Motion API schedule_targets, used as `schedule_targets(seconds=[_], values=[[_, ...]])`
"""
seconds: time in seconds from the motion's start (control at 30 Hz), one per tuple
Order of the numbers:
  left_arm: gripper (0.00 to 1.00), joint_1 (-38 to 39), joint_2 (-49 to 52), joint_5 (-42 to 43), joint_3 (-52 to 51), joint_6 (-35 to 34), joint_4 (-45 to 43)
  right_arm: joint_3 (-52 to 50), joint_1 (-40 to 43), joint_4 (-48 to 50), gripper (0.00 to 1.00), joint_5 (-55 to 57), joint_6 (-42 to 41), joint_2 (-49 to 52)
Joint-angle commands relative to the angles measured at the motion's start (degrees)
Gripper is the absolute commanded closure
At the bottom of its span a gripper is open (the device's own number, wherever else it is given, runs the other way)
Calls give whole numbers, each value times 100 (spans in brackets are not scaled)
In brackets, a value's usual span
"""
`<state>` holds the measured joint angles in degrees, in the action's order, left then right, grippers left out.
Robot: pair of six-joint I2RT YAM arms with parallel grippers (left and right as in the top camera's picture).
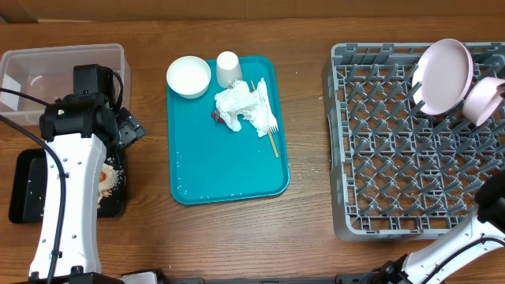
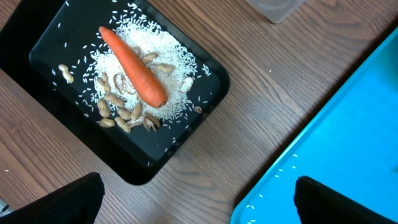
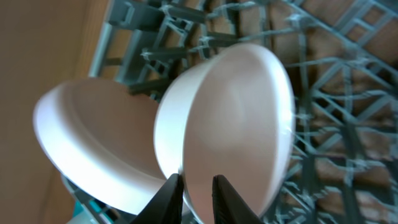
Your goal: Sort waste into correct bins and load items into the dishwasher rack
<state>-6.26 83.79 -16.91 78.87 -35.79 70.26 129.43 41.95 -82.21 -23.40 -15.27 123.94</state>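
Bowl: small white bowl [image 3: 236, 118] stands on edge in the large grey plastic pegged rack [image 1: 379, 158], upper right of the overhead frame, beside the round pinkish-white plate [image 1: 443, 75].
Handling: probably rigid, light and slippery; the rim is the place to hold it.
Right gripper [image 3: 198, 196]: fingers narrowly apart astride the bowl's rim; whether they are pinching it or loose cannot be told.
Left gripper [image 2: 196, 202]: spread wide and empty, near the shallow black rectangular tray [image 2: 50, 50].

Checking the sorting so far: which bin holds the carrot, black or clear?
The shallow black tray: the carrot lies in it on rice and peanuts. The clear tub shows no carrot.
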Motion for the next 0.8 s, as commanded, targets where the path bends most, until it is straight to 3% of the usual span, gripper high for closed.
schedule_targets(seconds=[0.0, 0.47, 0.63, 0.77], values=[[0, -9, -15, 4, 63, 68, -11, 382, 17, -229, 82, 879, -146, -59], [0, -9, -15, 4, 61, 68, -11, 758, 20, -1226, 89, 2621, -564, -98], [0, -9, -15, 4, 61, 66, -11, 758, 17, -1126, 92, 2369, -533, -313], [0, -9, -15, 4, 63, 68, -11, 758, 17, -866, 91, 1534, -258, -483]])
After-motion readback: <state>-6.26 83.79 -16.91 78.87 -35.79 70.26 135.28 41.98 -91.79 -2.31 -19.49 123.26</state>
